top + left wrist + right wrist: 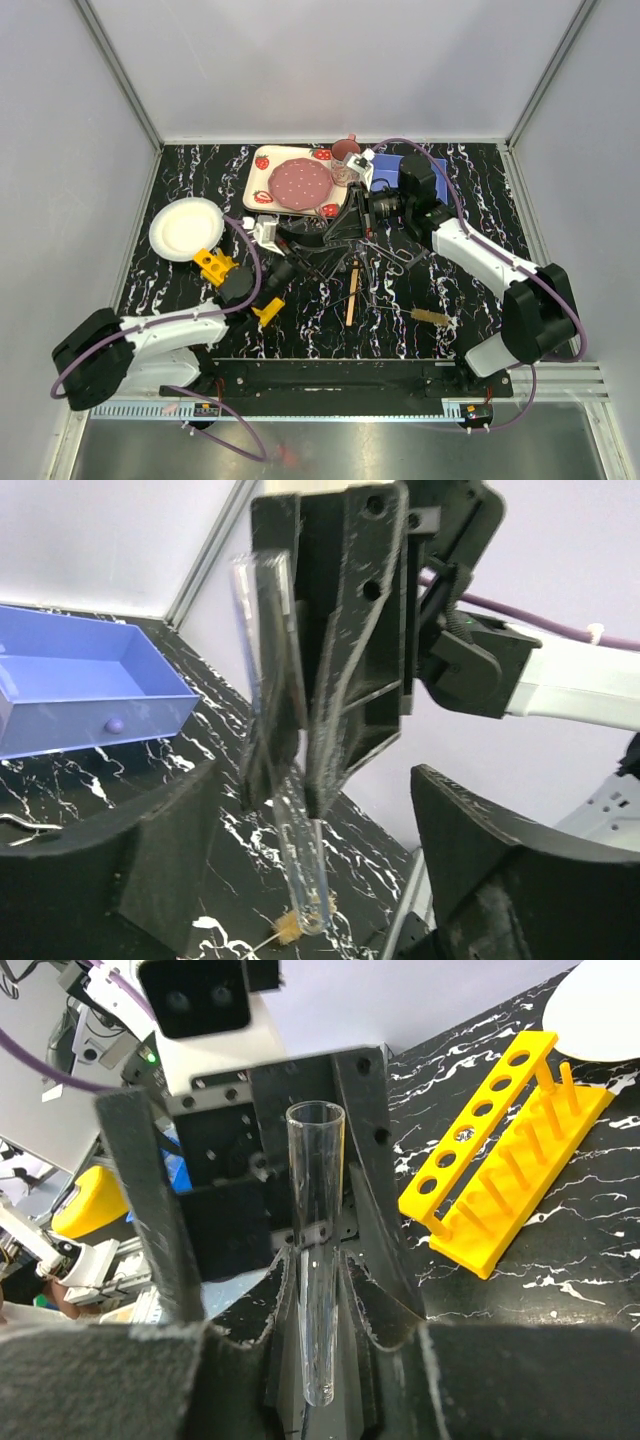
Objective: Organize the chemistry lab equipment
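While the right gripper (318,1330) and left gripper (315,820) meet above mid-table, well apart from the walls (60,150), the slim wooden stick (352,290) and tube brush (432,316) lie near them. The strawberry-print tray (262,160) at the far edge holds a pink plate (300,182). The right gripper is clamped on 1 clear glass tube (315,1220), near upright, mouth up, between the left gripper's parted fingers (150,860).

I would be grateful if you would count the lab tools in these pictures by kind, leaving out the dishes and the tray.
yellow rack: 1
glass tube: 1 in plain view
wire tongs: 1
wooden stick: 1
tube brush: 1
Total: 5
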